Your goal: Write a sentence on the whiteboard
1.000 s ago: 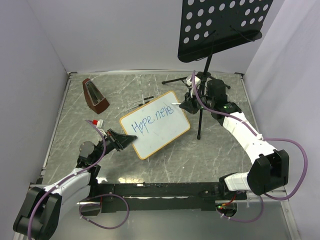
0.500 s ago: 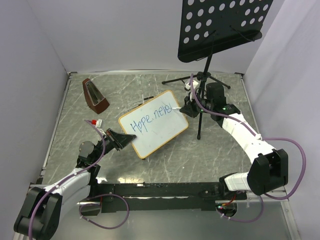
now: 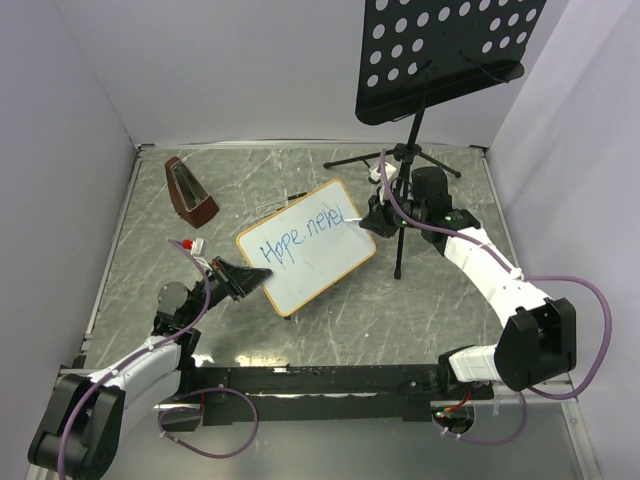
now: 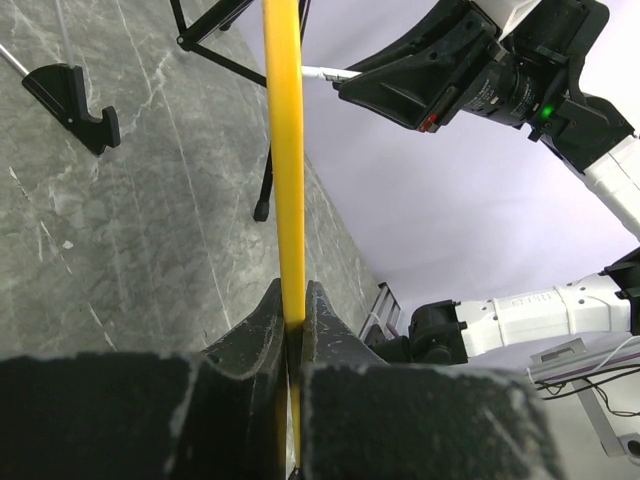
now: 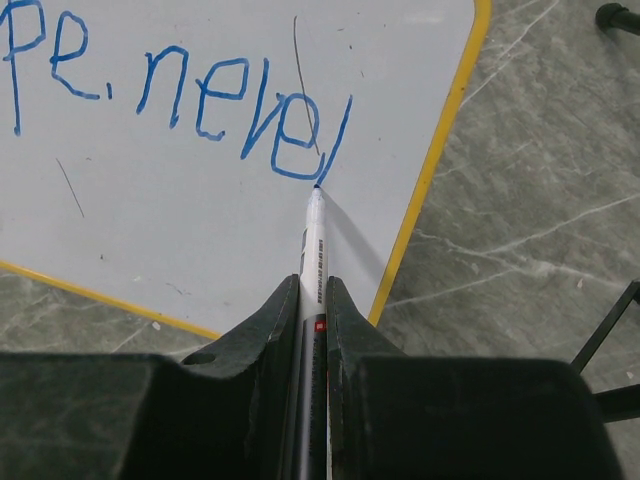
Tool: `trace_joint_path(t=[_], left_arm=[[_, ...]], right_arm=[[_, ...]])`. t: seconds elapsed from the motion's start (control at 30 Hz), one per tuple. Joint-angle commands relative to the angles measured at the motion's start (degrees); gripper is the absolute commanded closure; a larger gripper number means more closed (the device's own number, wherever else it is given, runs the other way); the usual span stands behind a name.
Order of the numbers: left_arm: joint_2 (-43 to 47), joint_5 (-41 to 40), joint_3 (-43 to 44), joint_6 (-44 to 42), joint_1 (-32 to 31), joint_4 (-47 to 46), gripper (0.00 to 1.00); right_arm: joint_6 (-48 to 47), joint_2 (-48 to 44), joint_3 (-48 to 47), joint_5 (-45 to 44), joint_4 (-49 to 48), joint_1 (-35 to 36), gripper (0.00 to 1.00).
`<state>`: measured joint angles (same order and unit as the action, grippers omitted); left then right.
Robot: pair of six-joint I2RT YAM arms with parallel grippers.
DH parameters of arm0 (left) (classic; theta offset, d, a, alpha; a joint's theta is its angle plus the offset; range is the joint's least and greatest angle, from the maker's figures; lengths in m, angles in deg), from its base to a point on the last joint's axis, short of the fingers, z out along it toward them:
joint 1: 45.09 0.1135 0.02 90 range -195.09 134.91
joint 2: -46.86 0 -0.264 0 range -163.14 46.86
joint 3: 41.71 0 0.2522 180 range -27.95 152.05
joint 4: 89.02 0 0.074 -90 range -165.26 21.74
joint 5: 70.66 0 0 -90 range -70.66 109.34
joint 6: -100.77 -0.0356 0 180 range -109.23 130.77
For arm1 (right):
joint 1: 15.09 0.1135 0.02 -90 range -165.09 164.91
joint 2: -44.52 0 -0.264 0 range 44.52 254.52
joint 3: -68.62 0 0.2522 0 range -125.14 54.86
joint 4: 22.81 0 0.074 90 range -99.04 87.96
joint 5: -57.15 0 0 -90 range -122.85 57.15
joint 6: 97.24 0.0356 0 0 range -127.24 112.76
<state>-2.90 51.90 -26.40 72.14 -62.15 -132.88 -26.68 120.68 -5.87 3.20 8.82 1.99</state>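
Observation:
The whiteboard (image 3: 312, 258), white with a thin tan frame, lies tilted in the middle of the table. Blue marker words "Hope. neve" plus a fresh slanted stroke (image 3: 305, 235) run along its far side. My left gripper (image 3: 262, 283) is shut on the board's near-left edge; the left wrist view shows the frame (image 4: 284, 150) edge-on between the jaws of that gripper (image 4: 290, 310). My right gripper (image 3: 368, 222) is shut on a white marker (image 5: 313, 250). The marker's tip touches the board (image 5: 200, 230) at the bottom of the last stroke of the writing (image 5: 230, 100). In the right wrist view the gripper (image 5: 313, 295) covers the board's bottom right corner.
A black perforated music-stand plate (image 3: 445, 50) hangs over the back right, and its pole (image 3: 404, 210) and tripod legs stand just behind my right gripper. A brown metronome (image 3: 190, 190) stands at the back left. A small red-and-white part is fixed to my left arm's wrist.
My right gripper has shifted slightly left and down with the marker, and new blue strokes have appeared after "neve". The left gripper and the board have stayed put.

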Motion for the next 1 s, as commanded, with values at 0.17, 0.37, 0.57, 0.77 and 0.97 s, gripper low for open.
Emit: trace_joint_path(t=[0.17,0.37,0.57,0.77,0.97], left_arm=[[0.36,1.72,-1.37,1.57,0.1,-12.33,0.99],[0.36,1.99,-1.37,1.66,0.1,-12.69,0.99],[0.98,1.9,-1.45,1.57,0.18,-12.42,0.99],[1.07,1.99,-1.37,1.65,0.27,-12.42,0.99],[1.24,1.99,-1.37,1.57,0.36,-12.16,0.99]], right_arm=[[0.63,2.24,-5.36,0.33,-1.17,-0.38,1.0],[1.25,3.38,-6.59,-0.72,-1.87,-0.29,1.0],[1.77,4.08,-6.95,-1.86,-2.75,-0.64,1.0],[2.48,4.35,-7.56,-2.57,-3.45,-1.0,1.0],[2.74,4.35,-7.56,-3.18,-3.81,-1.52,1.0]])
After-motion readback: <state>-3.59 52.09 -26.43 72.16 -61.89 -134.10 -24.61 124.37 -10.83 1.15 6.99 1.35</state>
